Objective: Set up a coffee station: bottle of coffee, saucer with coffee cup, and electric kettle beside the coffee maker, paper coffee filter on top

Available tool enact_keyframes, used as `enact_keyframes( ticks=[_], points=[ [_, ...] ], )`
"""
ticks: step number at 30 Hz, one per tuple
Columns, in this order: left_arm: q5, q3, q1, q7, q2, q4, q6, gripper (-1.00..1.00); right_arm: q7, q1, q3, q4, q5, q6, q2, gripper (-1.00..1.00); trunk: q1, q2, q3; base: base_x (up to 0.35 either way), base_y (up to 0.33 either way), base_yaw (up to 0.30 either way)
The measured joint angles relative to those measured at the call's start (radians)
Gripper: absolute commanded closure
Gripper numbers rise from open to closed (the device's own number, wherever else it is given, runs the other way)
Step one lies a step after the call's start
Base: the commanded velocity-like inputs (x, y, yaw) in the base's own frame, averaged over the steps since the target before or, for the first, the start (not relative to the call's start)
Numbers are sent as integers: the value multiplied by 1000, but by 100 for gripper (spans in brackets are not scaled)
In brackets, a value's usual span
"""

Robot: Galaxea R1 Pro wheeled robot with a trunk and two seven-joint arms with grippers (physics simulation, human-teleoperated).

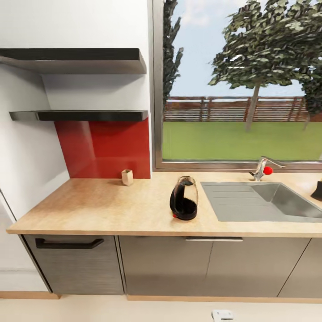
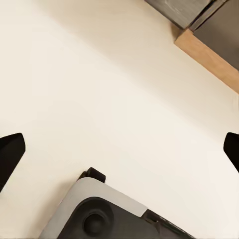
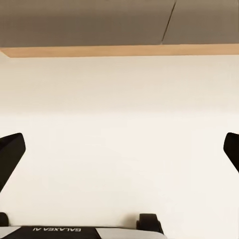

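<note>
Overhead, from the head view, the kettle (image 1: 183, 198) stood upright on the countertop (image 1: 103, 210), just left of the sink (image 1: 264, 201), straight ahead of the robot and about midway between the arms, so neither arm looked clearly nearer. A small beige block (image 1: 127, 177) sat by the red backsplash (image 1: 105, 150); two dark shelves (image 1: 85, 115) hung above it, bare where visible.

Left wrist view: the left gripper (image 2: 119, 149) hung over pale floor (image 2: 99, 89), fingers spread wide, holding nothing.

Right wrist view: the right gripper (image 3: 119, 149) likewise gaped empty, facing the cabinet base (image 3: 119, 22).
</note>
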Motion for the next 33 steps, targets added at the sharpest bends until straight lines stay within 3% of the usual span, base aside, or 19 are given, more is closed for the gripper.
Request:
enact_keyframes(
  ticks=[13, 33],
  points=[
    [0, 0, 0, 1, 0, 0, 0, -100, 0, 0, 0, 0, -2, 0, 0, -100, 0, 0, 0, 0, 340, -26],
    [0, 1, 0, 1, 0, 1, 0, -100, 2, 0, 0, -1, -3, 1, 0, -100, 0, 0, 0, 0, 337, -259]
  ],
)
